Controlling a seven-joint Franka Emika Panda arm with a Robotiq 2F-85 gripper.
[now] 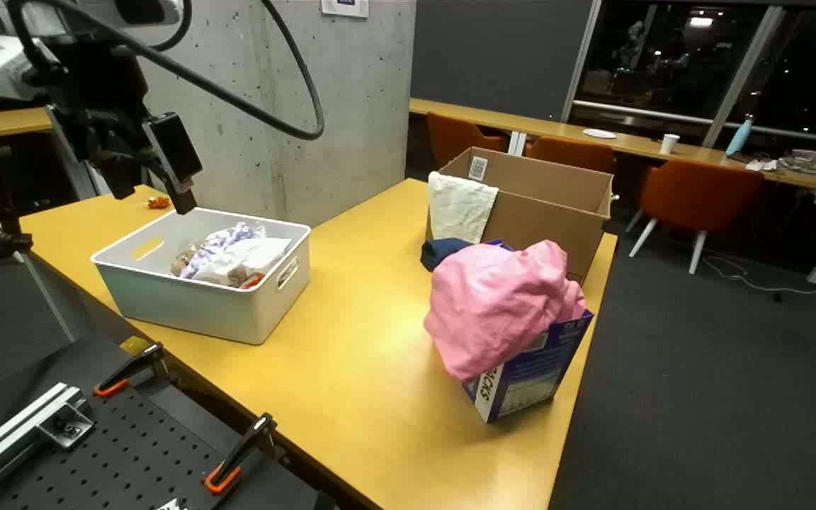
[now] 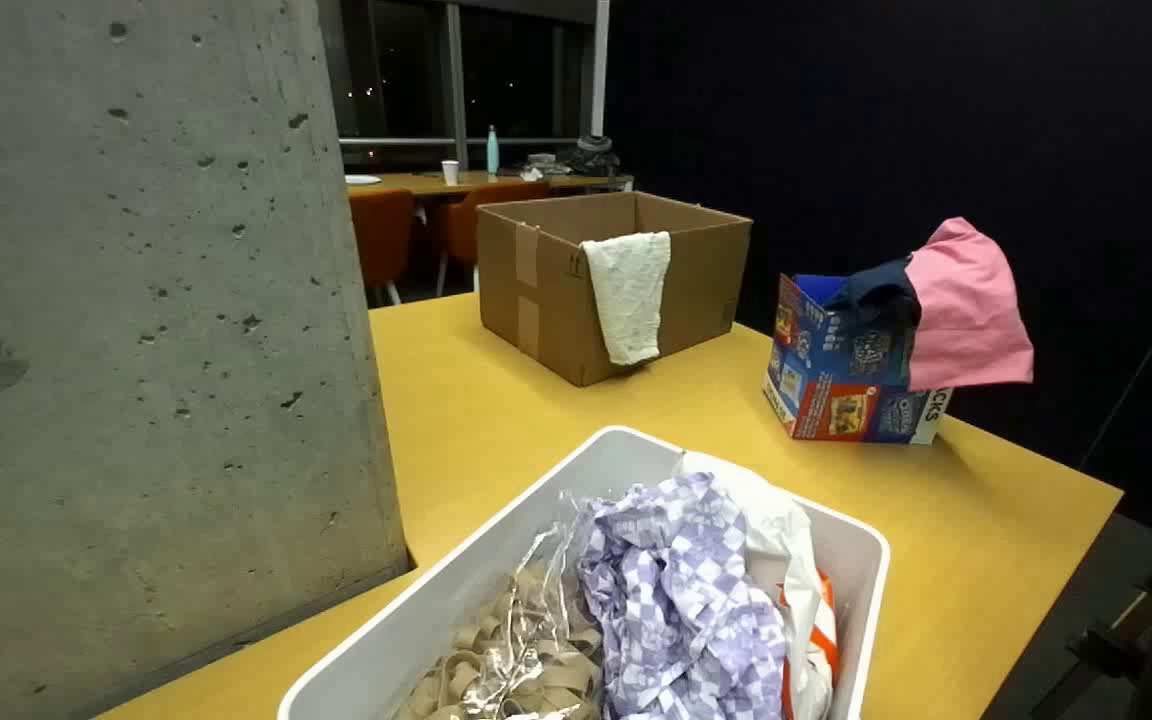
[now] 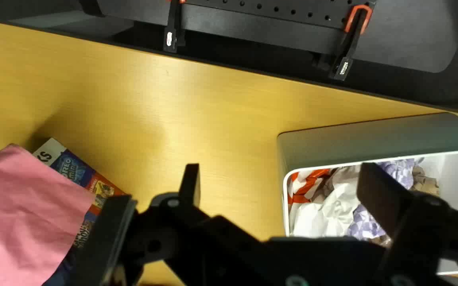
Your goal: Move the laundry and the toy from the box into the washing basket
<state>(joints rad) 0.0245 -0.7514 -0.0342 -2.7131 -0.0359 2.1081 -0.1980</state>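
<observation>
Yellow table [image 1: 365, 312], set against a concrete column [image 1: 344, 106]. Dark windows [image 1: 663, 64] seen beyond, 3 orange chairs [image 1: 698, 191] placed along a counter [image 1: 539, 129]. Black pegboard [image 1: 132, 453] with 2 clamps [image 1: 241, 451] set just beside the table's edge.

A broad strip of tabletop is shown between basket [image 1: 188, 304] and box [image 1: 535, 382]; the box is stood close to an edge, the carton [image 1: 557, 237] near it. Gripper [image 3: 280, 182] is held raised above the table, fingers spread wide, nothing gripped; in the wrist view, basket and box are seen to either side.

Pink cloth [image 1: 496, 304] is bunched on top of the box, creased, draped well over its rim. Navy cloth [image 2: 881, 290] is seen touching it at the mouth. White cloth [image 2: 628, 295], textured, is hung over the carton's rim. In the basket are heaped a purple checked bundle [image 2: 676, 590], white wrap [image 2: 776, 525] and tan strips [image 2: 526, 660].
</observation>
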